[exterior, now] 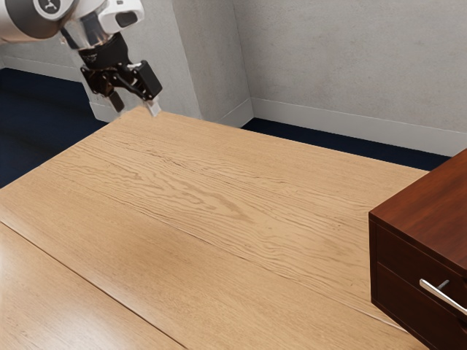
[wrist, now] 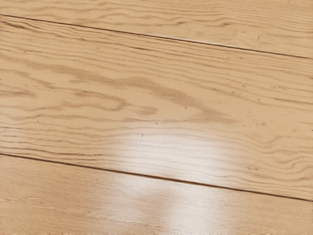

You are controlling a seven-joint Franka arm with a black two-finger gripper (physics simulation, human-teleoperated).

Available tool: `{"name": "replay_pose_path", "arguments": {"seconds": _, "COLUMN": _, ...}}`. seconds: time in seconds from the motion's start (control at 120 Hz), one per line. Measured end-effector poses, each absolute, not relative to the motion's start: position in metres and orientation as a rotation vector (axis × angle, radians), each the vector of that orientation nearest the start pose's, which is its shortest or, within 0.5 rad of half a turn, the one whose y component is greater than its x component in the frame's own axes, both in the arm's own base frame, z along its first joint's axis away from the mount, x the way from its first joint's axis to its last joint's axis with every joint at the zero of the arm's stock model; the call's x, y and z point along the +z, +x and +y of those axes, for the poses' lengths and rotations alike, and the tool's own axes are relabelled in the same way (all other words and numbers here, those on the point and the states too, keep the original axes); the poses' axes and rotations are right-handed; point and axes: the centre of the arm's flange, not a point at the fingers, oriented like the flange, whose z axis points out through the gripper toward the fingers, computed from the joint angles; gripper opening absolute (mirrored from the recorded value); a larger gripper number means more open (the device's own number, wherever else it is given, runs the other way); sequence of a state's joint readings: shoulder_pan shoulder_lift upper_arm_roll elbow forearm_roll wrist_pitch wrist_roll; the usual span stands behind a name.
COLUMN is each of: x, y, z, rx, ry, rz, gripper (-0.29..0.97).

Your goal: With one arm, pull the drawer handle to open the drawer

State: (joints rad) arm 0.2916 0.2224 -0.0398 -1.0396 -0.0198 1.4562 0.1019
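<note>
A dark red-brown wooden drawer cabinet stands on the table at the exterior view's lower right, partly cut off by the picture's edge. A silver bar handle sits on its front, and the drawer fronts lie flush with the cabinet. My black gripper hangs high over the table's far corner at the exterior view's upper left, a long way from the cabinet. Its fingers stand apart and hold nothing. The wrist view looks down on the table's bare planks.
The light wooden table stretches between my hand and the cabinet, with plank seams across it. Grey walls with a white baseboard and a dark blue floor lie behind the table.
</note>
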Motion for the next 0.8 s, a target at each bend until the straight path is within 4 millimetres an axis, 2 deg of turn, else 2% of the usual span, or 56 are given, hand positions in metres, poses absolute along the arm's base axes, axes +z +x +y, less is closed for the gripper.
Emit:
{"name": "replay_pose_path", "arguments": {"seconds": 0.25, "x": 0.737, "y": 0.573, "z": 0.149, "rx": -0.284, "ry": -3.114, "rz": -0.227, "gripper": 0.68}}
{"name": "replay_pose_path", "arguments": {"seconds": 0.308, "x": 0.768, "y": 0.555, "z": 0.143, "rx": -0.358, "ry": -3.093, "rz": -0.234, "gripper": 0.68}}
{"name": "replay_pose_path", "arguments": {"seconds": 0.442, "x": 0.811, "y": 0.523, "z": 0.130, "rx": -0.458, "ry": -3.054, "rz": -0.239, "gripper": 0.68}}
{"name": "replay_pose_path", "arguments": {"seconds": 0.492, "x": 0.820, "y": 0.515, "z": 0.124, "rx": -0.472, "ry": -3.047, "rz": -0.234, "gripper": 0.68}}
{"name": "replay_pose_path", "arguments": {"seconds": 0.65, "x": 0.828, "y": 0.509, "z": 0.103, "rx": -0.481, "ry": -3.049, "rz": -0.193, "gripper": 0.68}}
{"name": "replay_pose_path", "arguments": {"seconds": 0.8, "x": 0.827, "y": 0.509, "z": 0.103, "rx": -0.473, "ry": -3.049, "rz": -0.206, "gripper": 0.68}}
